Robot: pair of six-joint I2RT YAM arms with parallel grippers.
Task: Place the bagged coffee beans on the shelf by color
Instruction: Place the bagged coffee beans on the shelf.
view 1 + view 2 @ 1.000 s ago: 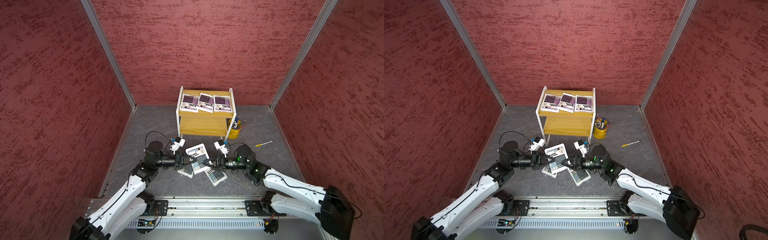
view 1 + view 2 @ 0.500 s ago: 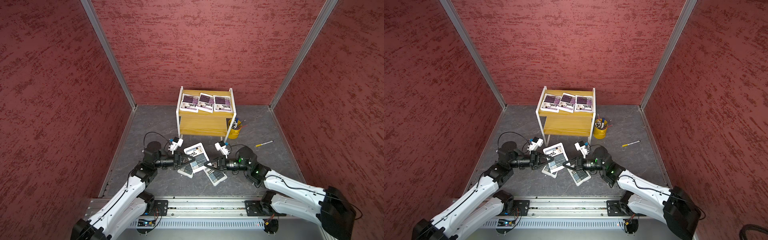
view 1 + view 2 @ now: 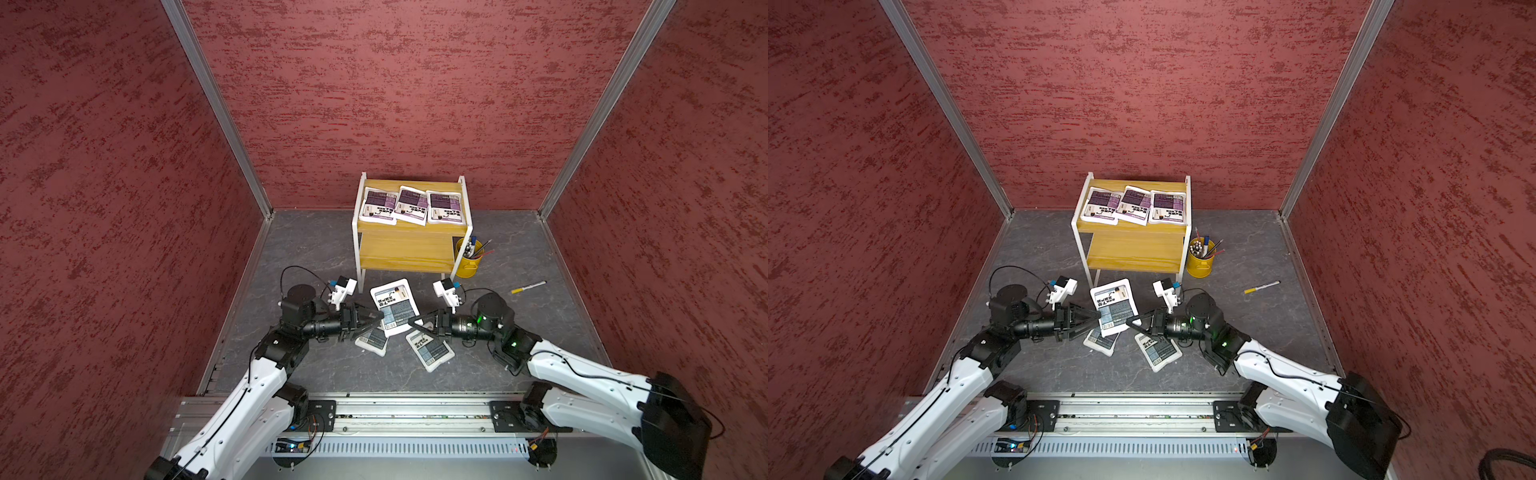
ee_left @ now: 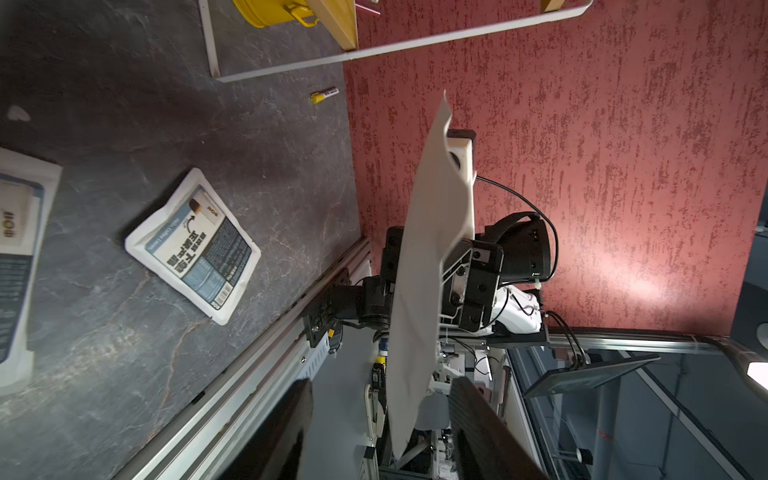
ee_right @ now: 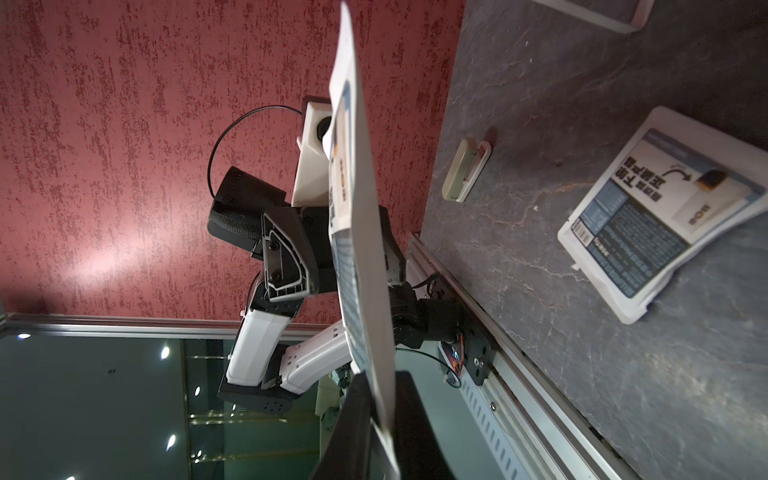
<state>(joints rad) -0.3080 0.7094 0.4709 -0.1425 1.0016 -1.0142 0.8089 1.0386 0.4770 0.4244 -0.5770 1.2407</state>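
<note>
Right wrist view is showing the right end effector (image 5: 381, 376) clamping the grey-blue pouch (image 5: 361, 249) by one edge, midair over the worktop (image 3: 311, 249) centre, before the shelf (image 3: 409, 249). Left end effector (image 4: 381, 382) is standing open around the opposite edge. Pouch is looking light, floppy, slick: I'd be gripping its flat rim.

3 purple-block white pouches (image 3: 411, 205) on yellow-wood 2-tier shelf (image 3: 401, 253) top; 1 grey-blue-block pouch (image 3: 394, 306) raised, 2 grey-blue pouches (image 3: 430, 351) flat on surface (image 3: 316, 257).

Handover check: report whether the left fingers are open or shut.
Open: in the left wrist view the fingers stand wide apart either side of the pouch.
</note>
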